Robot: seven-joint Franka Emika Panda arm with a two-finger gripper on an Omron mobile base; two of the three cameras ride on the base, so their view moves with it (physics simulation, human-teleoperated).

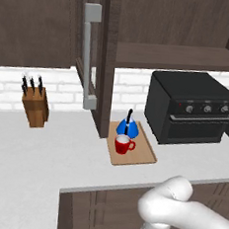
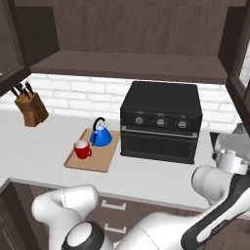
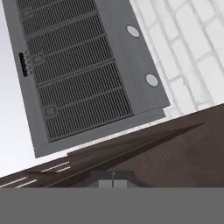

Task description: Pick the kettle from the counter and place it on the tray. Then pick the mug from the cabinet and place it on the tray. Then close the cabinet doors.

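The blue kettle point(image 1: 127, 128) point(image 2: 101, 135) and the red mug point(image 1: 123, 145) point(image 2: 82, 149) both stand upright on the wooden tray point(image 1: 142, 156) point(image 2: 100, 163) on the counter point(image 1: 28, 153) point(image 2: 34, 146). The cabinet point(image 2: 127, 66) stands open, with one door edge-on in the left base view, grey bar handle point(image 1: 88, 54) showing. The cabinet doors point(image 2: 10, 49) point(image 2: 239, 53) flank the right base view. My arm reaches to the far right, wrist point(image 2: 229, 156) below the right door. My gripper point(image 3: 113, 183) is shut and empty, close to a dark wood surface point(image 3: 166, 148).
A black toaster oven point(image 1: 189, 106) point(image 2: 161, 122) stands just right of the tray. A knife block point(image 1: 35, 106) point(image 2: 30, 110) is at the back left. A grey grille panel point(image 3: 74, 70) and the white brick wall point(image 3: 192, 52) lie beyond the fingertips.
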